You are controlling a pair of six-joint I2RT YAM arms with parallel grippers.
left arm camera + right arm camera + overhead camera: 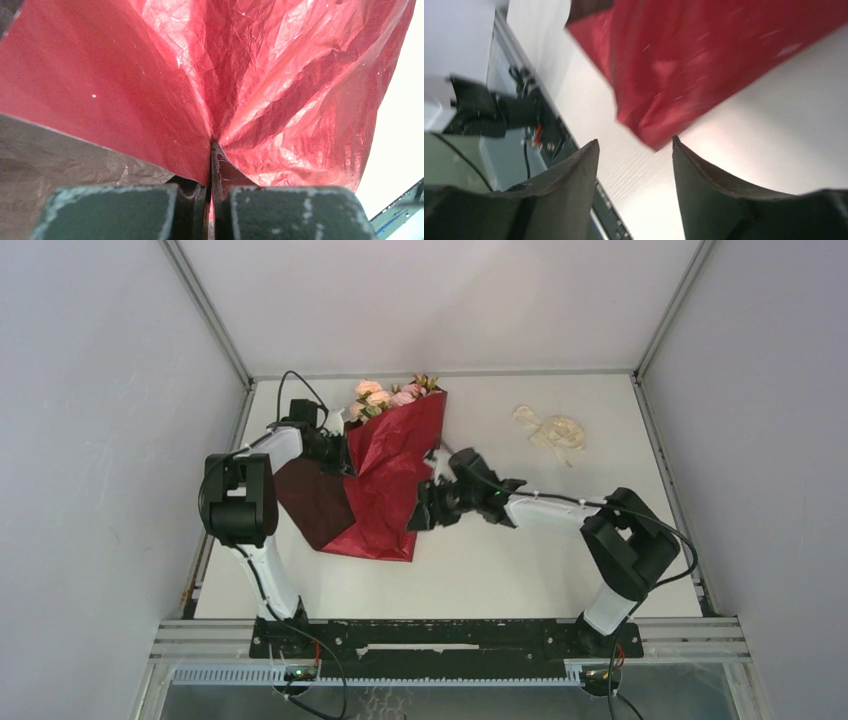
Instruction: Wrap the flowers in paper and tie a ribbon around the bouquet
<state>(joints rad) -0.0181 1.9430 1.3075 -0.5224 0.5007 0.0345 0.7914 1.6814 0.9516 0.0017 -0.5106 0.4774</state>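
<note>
While the left hand [211,197] is pinching a fold of the red paper [390,480] tight between its closed fingers, the right hand [635,142] is hovering with its fingers spread apart and nothing between them. A lower corner of the paper is sitting just ahead of those fingertips, seemingly untouched, though that view is blurred. Pink flowers [385,395] are peeking out beyond the left hand. Well off past the right hand, the ribbon [552,430] is lying curled on the table [520,560].

Paper [704,65] blurred in right wrist view
</note>
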